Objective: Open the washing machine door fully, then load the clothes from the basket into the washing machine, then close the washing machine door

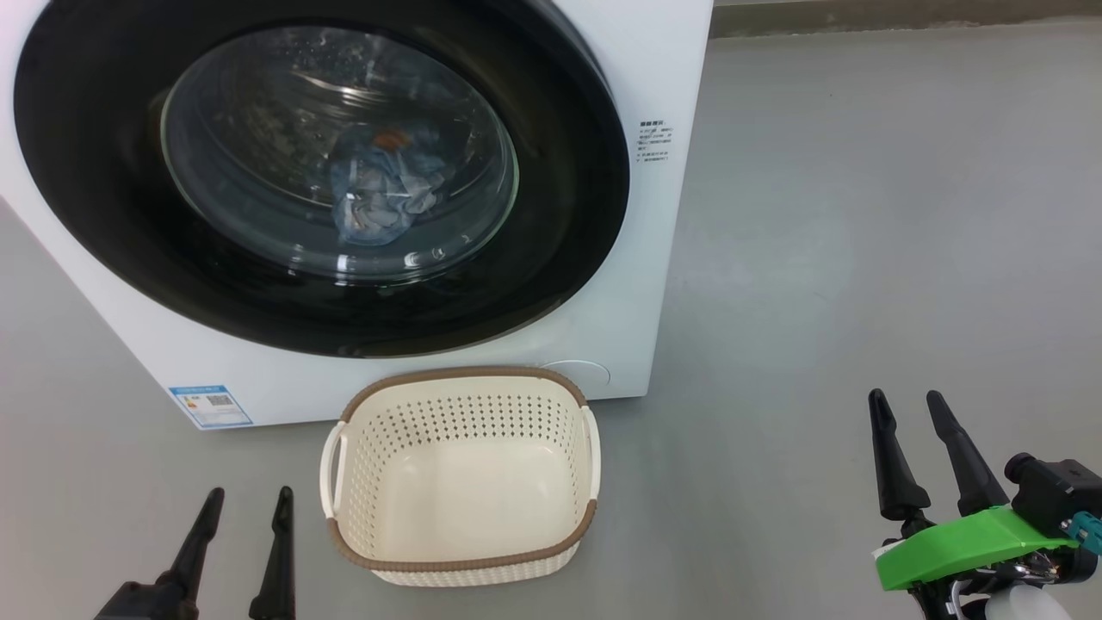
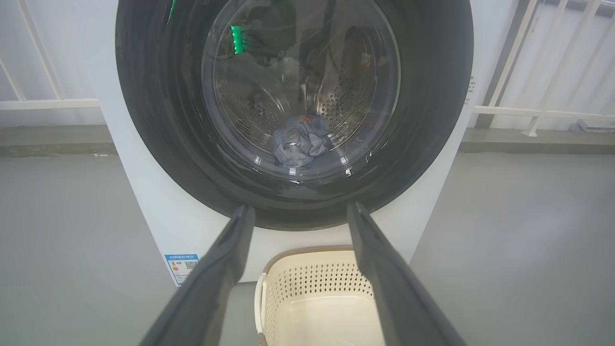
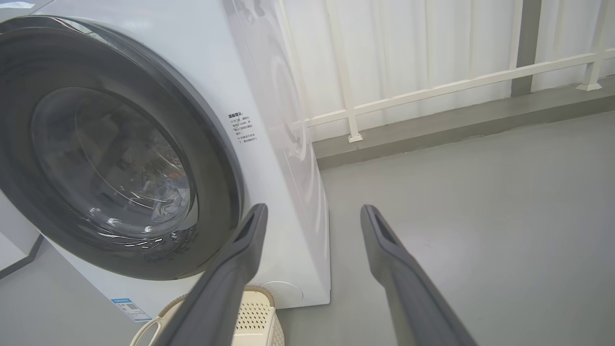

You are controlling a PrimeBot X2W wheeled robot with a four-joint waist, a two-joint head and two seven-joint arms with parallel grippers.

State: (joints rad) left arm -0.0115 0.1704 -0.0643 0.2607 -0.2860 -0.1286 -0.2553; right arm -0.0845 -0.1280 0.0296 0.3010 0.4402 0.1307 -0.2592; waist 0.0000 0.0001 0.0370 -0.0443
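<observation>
The left gripper (image 1: 250, 492) is seen at the lower left of the head view. Its two long dark fingers (image 1: 194, 542) are pointed up the picture and spread apart, and nothing is held between them. The right gripper (image 1: 906, 398) is seen higher in that view, with its fingers likewise parted and empty and leaned slightly toward the left one. A bright green wrist housing (image 1: 964, 538) is mounted just behind its fingers, and a black camera block (image 1: 1055, 495) is fitted on the outer side of that. In both wrist views the jaws are shown wide, with the tips well apart.
</observation>
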